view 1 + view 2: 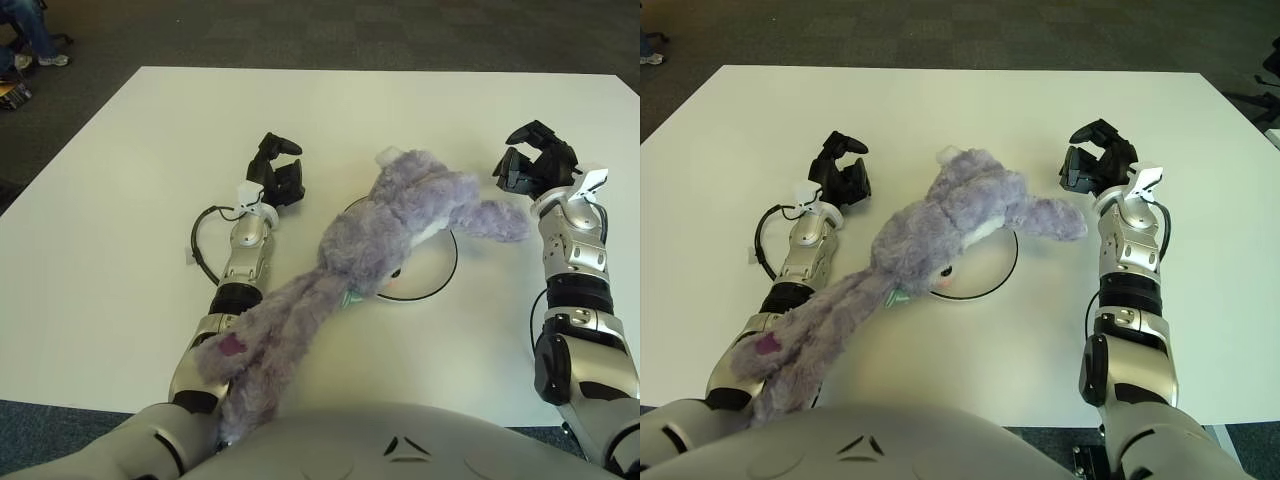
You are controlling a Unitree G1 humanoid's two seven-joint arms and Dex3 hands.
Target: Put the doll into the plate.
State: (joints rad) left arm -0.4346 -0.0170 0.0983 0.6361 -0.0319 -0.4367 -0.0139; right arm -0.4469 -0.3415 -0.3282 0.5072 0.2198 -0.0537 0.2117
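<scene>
Sprawling over the plate (440, 277), the doll (372, 240) trailed its legs across the left forearm. Right hand (535, 165) hovered beside its arm, fingers loosely apart and empty; left hand (279, 172) sat left, fingers relaxed.

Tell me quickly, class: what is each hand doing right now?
Left hand: open, holding nothing, left of the doll.
Right hand: open, empty, just right of the doll's outstretched limb.

I can't read any words, numbers, labels or signs anywhere here, not on the table or the robot.
</scene>
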